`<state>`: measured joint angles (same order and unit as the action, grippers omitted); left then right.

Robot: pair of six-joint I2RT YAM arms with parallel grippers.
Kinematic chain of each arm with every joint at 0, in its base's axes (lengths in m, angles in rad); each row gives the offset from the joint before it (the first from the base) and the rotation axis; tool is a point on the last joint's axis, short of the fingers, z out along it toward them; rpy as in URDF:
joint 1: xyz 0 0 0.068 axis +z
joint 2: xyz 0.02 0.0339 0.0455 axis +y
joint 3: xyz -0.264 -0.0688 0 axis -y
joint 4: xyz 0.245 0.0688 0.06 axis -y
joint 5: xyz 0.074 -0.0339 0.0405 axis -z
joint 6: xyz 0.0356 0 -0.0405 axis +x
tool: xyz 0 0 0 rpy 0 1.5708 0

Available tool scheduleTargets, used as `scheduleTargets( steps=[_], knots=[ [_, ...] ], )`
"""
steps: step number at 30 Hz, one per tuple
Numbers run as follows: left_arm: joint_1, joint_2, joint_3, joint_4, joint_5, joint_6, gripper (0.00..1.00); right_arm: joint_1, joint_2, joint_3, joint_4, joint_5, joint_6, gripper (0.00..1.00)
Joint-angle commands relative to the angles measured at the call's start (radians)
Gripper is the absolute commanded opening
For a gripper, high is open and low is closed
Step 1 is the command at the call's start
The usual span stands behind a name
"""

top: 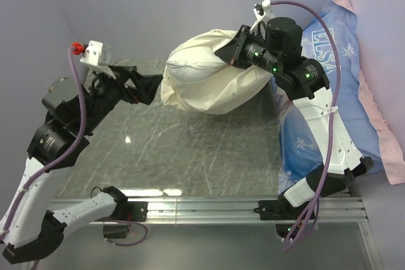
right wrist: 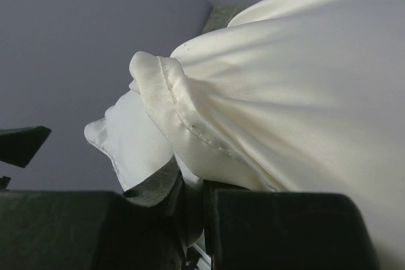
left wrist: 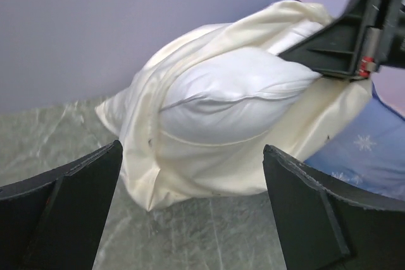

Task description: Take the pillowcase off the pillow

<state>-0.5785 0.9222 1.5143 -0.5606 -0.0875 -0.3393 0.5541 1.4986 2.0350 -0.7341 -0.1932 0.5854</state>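
Two right fingers (right wrist: 278,226) pinch the pillowcase (top: 215,93) (left fingers (left wrist: 63,213) spread, nearby).

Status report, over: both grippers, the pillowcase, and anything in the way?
Left gripper open, short of the pillowcase. Right gripper shut on its mouth. Pillow showing, mostly inside. Blue printed pillow at right, not blocking.

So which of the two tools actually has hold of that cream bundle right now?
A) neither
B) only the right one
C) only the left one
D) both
B: the right tool is clamped shut on the pillowcase, while the left tool is wide open in front of it, gripping nothing.
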Motion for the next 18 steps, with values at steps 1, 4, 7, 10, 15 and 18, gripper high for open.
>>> scheduleTargets(
  steps=[1, 4, 7, 10, 15, 18],
  knots=[
    [-0.058, 0.087, 0.063, 0.03, 0.123, 0.167, 0.99, 0.009, 0.011, 0.119, 0.038, -0.037, -0.041, 0.0],
    [-0.145, 0.133, 0.109, 0.025, 0.098, 0.287, 0.99, 0.009, 0.032, 0.159, -0.011, -0.049, -0.059, 0.0],
    [-0.279, 0.165, 0.104, 0.065, 0.0, 0.431, 0.99, 0.009, 0.045, 0.177, -0.054, -0.043, -0.082, 0.0],
    [-0.38, 0.208, 0.093, 0.094, -0.093, 0.581, 0.99, 0.009, 0.051, 0.18, -0.068, -0.041, -0.094, 0.0],
    [-0.434, 0.188, 0.0, 0.27, -0.175, 0.792, 0.94, 0.01, 0.017, 0.104, -0.039, -0.046, -0.099, 0.0],
    [-0.434, 0.164, -0.049, 0.347, -0.161, 0.882, 0.93, 0.009, -0.015, 0.048, -0.011, -0.049, -0.102, 0.0]
  ],
)
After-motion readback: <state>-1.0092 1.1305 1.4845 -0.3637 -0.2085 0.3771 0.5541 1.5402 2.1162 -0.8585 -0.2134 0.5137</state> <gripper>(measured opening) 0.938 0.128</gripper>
